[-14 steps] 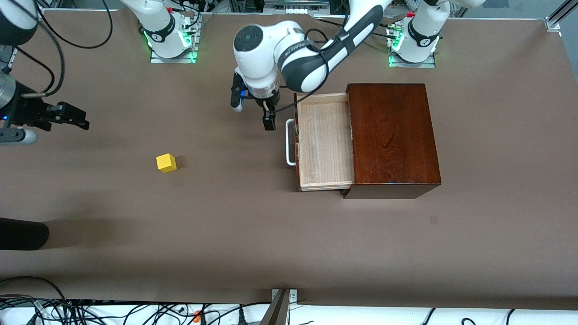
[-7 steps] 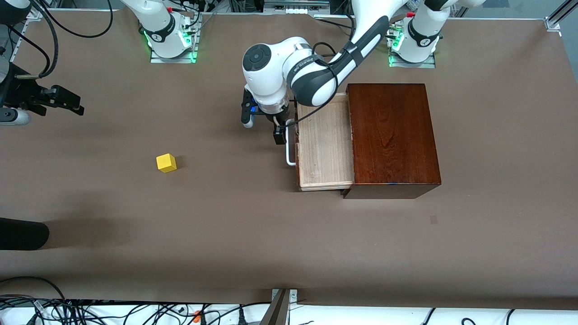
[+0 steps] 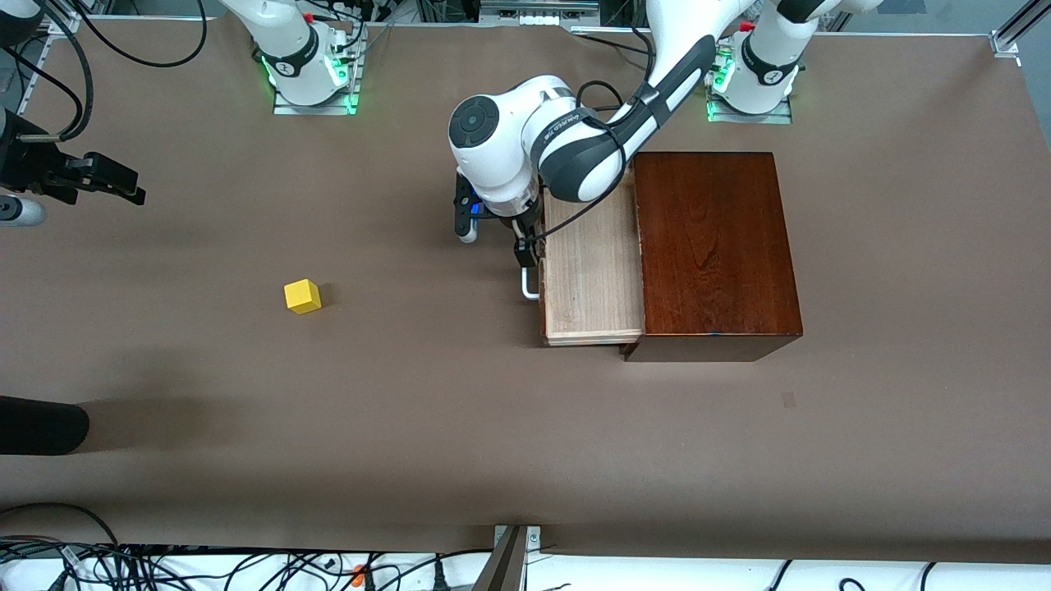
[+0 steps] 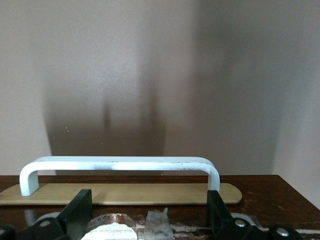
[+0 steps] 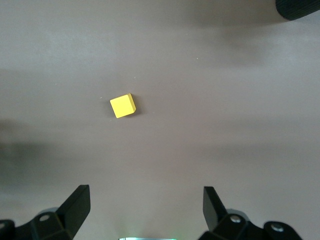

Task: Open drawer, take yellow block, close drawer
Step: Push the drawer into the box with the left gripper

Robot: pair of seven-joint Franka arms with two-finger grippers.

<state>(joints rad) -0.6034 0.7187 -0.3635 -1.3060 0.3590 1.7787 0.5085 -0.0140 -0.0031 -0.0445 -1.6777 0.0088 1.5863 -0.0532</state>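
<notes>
- My left end effector [image 3: 502,244], fingers spread, sits at the drawer [image 3: 591,271] handle [image 4: 119,165]; its bar runs across my fingers, seemingly ungripped.
- My right end effector [image 5: 145,207] waits open above the worktop [image 3: 410,410].
- The yellow block [image 3: 302,296] lies toward the right arm's end, well apart from the drawer.

Yellow block [image 3: 302,296], dk red-brown box [image 3: 713,246], pale-wood drawer [image 3: 591,271] w/ white handle [image 4: 120,166].

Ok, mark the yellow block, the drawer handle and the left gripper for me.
yellow block [image 3: 302,296]: front view, its top face.
drawer handle [image 4: 120,163]: left wrist view, middle of the white bar.
left gripper [image 3: 497,240]: front view, midway between its fingertips, by the handle.
</notes>
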